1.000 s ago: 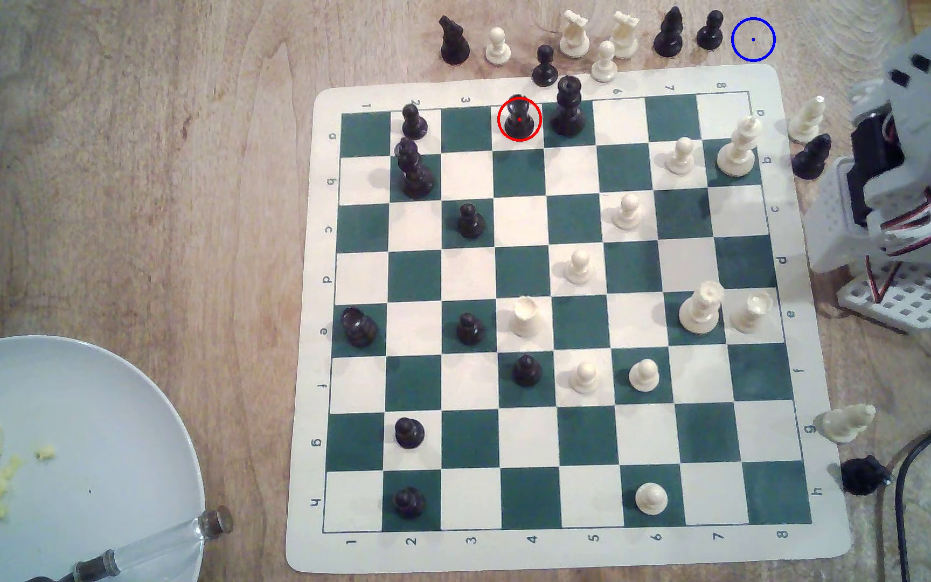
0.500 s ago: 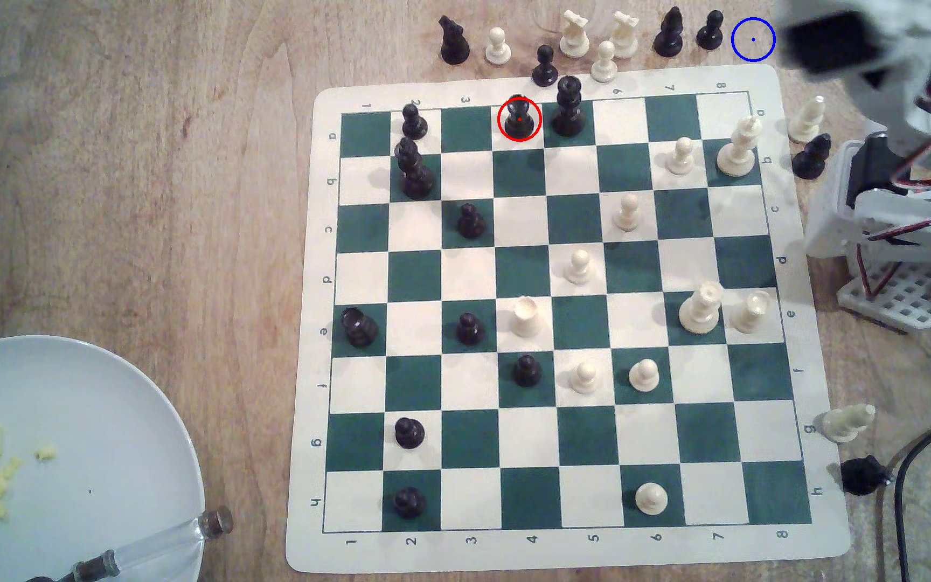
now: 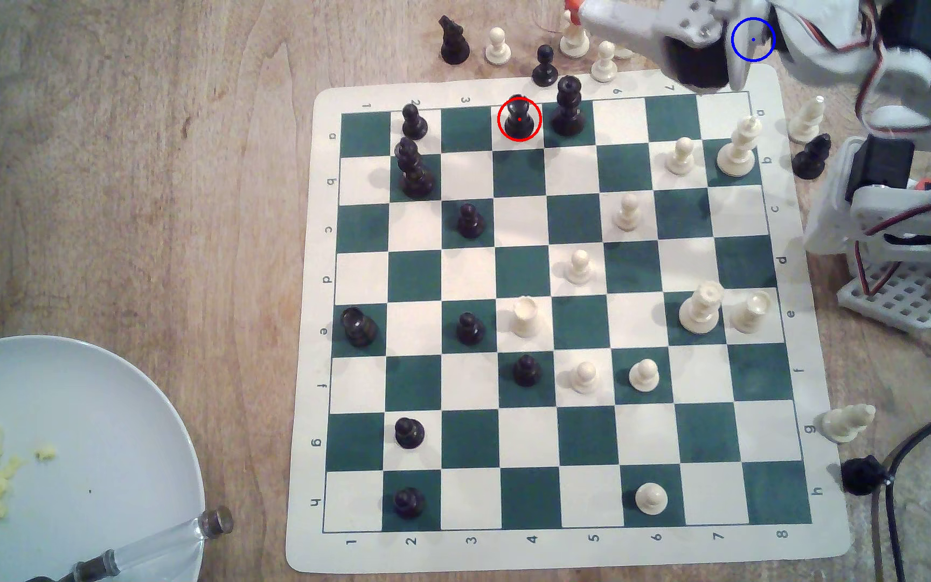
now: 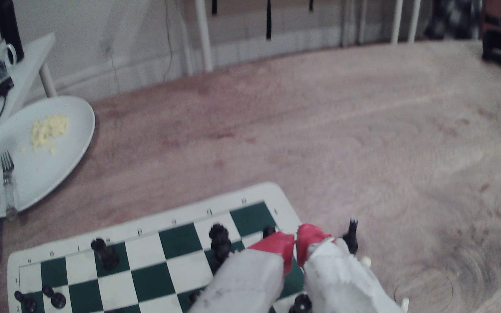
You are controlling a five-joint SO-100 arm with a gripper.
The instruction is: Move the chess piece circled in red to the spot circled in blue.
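Exterior view: chess piece [image 3: 518, 118] stands red-ringed on the board's top row, upper centre; the spot [image 3: 753, 39] sits upper right. End effector [image 4: 296, 240] empty, red tips nearly touching.

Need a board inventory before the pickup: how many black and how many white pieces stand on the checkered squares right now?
Black pieces: 10, counting the red-circled chess piece
White pieces: 10
Total: 20
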